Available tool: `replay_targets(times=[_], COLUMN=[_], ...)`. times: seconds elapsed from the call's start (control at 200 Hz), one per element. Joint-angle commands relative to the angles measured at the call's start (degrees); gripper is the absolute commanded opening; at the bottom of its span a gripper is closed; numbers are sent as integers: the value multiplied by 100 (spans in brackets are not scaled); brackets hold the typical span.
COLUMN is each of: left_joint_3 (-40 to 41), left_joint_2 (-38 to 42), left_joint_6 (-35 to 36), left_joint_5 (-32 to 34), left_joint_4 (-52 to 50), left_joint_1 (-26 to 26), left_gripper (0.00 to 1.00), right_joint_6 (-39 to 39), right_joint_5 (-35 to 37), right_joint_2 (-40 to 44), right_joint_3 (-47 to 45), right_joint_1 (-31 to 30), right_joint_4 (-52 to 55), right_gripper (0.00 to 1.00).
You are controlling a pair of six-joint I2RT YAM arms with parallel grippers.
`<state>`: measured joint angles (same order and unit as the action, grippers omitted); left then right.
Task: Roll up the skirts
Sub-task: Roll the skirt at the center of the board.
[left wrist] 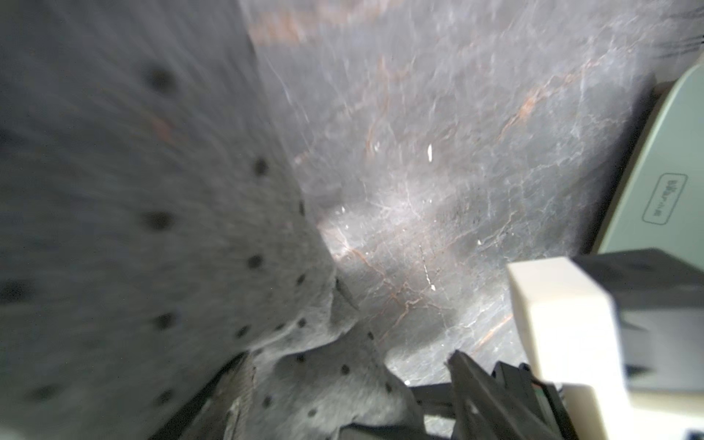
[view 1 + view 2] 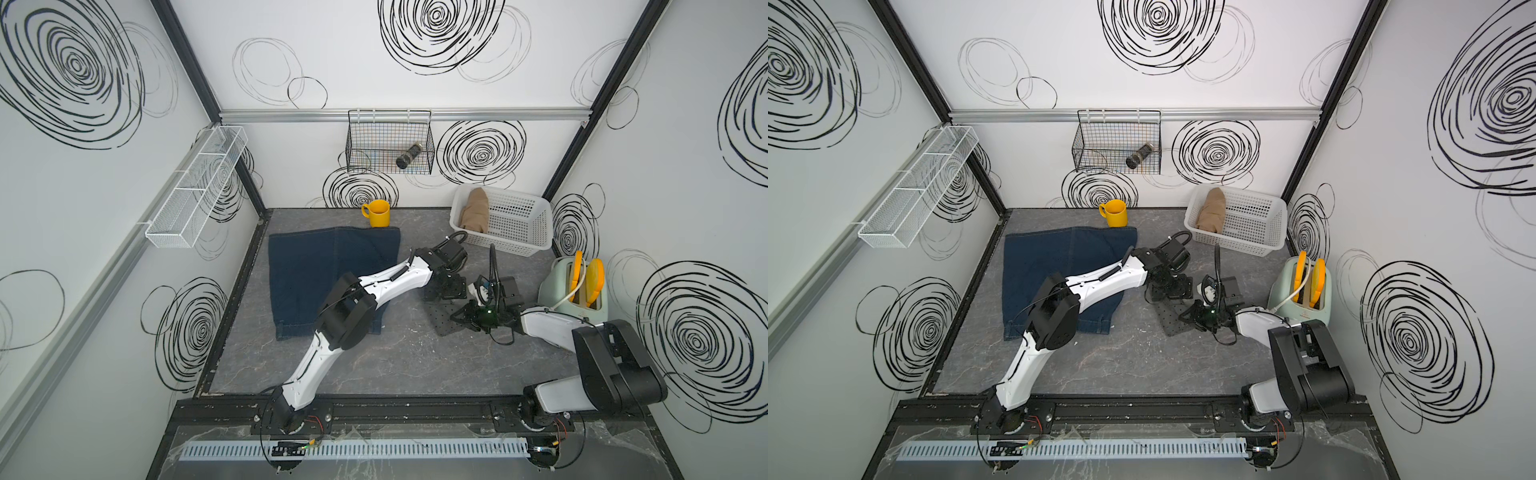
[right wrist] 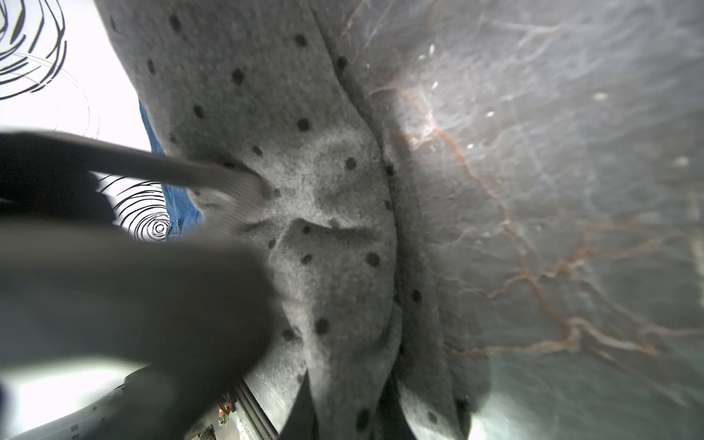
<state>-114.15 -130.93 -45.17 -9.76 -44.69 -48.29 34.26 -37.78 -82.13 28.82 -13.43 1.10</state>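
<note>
The grey dotted skirt (image 2: 444,322) lies right of centre in both top views, a dark bunched strip on the table (image 2: 395,365) between the two hands. The right hand (image 3: 249,211) is clenched on it. In the right wrist view its two dark fingers (image 3: 228,179) meet on a pinch of dotted cloth close to one edge. The left hand (image 2: 445,287) sits just above that spot in the picture and looks released: in the left wrist view its two dark fingers stand apart with dotted cloth between. Both show at the bottom of the frame.

The next move seems to turn on this: what shows of the cloth runs from under the left hand down and a little rightward to the right hand, so its long axis lies roughly along the line joining them. Both hands are at the cloth, but only the right has a hold — the left would need a fresh grip before any rolling turn.

Wrists and cables cover most of this skirt, so I cannot tell how much is already rolled. The left wrist view is blurred.

The denim skirt (image 2: 316,270) lies flat left of centre, under the left arm (image 2: 390,280). The tan skirt (image 2: 476,210) sits rolled in the white basket (image 2: 513,245), upper right.
</note>
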Motion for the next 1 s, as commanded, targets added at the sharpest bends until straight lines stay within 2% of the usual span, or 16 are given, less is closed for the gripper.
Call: replay_targets(times=[0.0, 0.095, 0.185, 0.255, 0.34, 0.395, 0.465, 0.56, 0.7, 0.811, 0.876, 0.996], left_joint_3=[-299, -143, 28, -147, -651, -950, -1333, -1424, -1149, -1179, -1396, -1309], left_joint_2=[220, 262, 223, -33, -443, -686, -1037, -1239, -1268, -1229, -1115, -516], left_joint_6=[831, 1239, 1472, 1531, 1602, 1588, 1454, 1227, 911, 970, 1134, 1392], left_joint_5=[819, 925, 982, 977, 1345, 1234, 1067, 1290, 1634, 1248, 1126, 530], left_joint_4=[-770, -835, -592, -594, -724, -734, -840, -821, -648, -509, -554, -424], left_joint_1=[271, 430, 517, 606, 629, 654, 648, 598, 695, 814, 804, 890], left_gripper=[80, 60, 47, 35, 35, 36, 36, 36, 39, 48, 58, 87], right_joint_6=[-217, -252, -303, -323, -374, -393, -420, -421, -411, -420, -420, -413], right_joint_5=[380, 307, 291, 289, 312, 333, 370, 446, 526, 570, 617, 658], right_joint_2=[-323, -391, -425, -479, -474, -469, -474, -506, -519, -588, -603, -629], right_joint_3=[-89, -62, -26, 9, 10, 10, 31, 106, 106, 141, 159, 159], right_joint_1=[77, 92, 91, 95, 86, 88, 86, 90, 81, 78, 78, 80], right_joint_4=[353, 372, 437, 502, 567, 619, 681, 817, 869, 940, 964, 957], right_gripper=[3, 3, 3, 3, 5, 6, 11, 20, 23, 21, 20, 17])
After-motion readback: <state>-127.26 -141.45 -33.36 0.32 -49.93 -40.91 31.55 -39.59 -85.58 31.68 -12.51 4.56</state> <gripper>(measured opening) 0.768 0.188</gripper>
